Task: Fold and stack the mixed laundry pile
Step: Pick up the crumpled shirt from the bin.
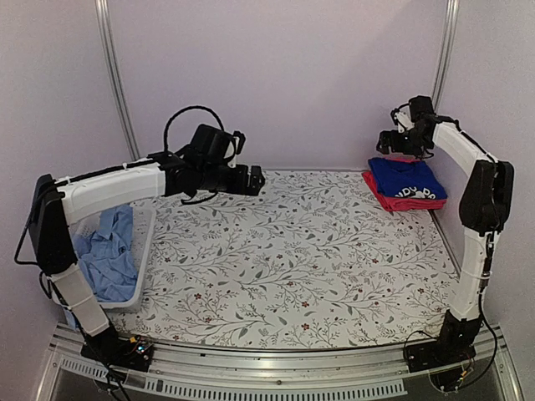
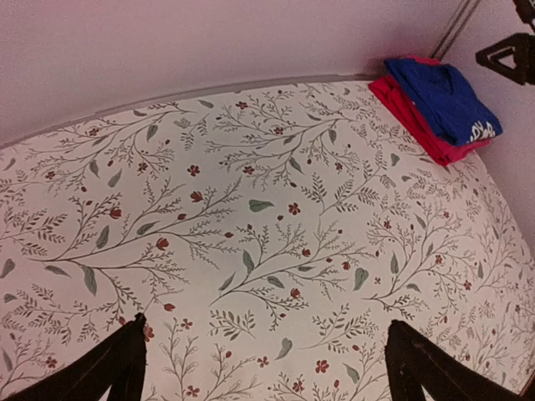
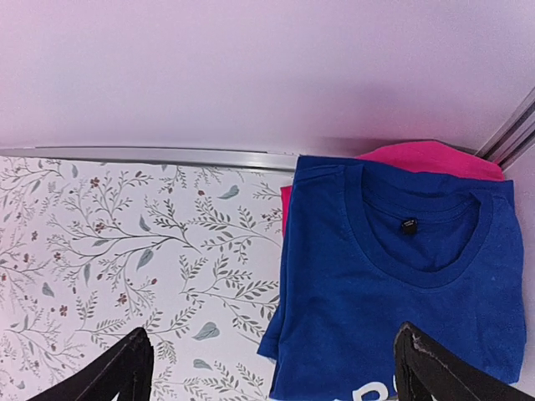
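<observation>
A folded royal-blue shirt (image 1: 408, 179) with white print lies on a folded red-pink garment (image 1: 384, 199) in the table's far right corner. My right gripper (image 1: 389, 144) hangs open just above that stack, touching nothing. In the right wrist view its gripper (image 3: 272, 334) straddles the left edge of the blue shirt (image 3: 393, 276), and the pink garment (image 3: 418, 156) peeks out behind. A crumpled light-blue shirt (image 1: 109, 251) fills the white basket (image 1: 144, 251) at the left. My left gripper (image 1: 256, 180) hovers open over the far middle of the table. The left wrist view shows its gripper (image 2: 266, 326) empty.
The floral table cover (image 1: 292, 259) spans the whole table. A grey rail (image 3: 167, 155) runs along the far edge at the wall. Metal posts (image 1: 117, 79) stand at both far corners. The right arm (image 1: 485, 200) rises along the right edge.
</observation>
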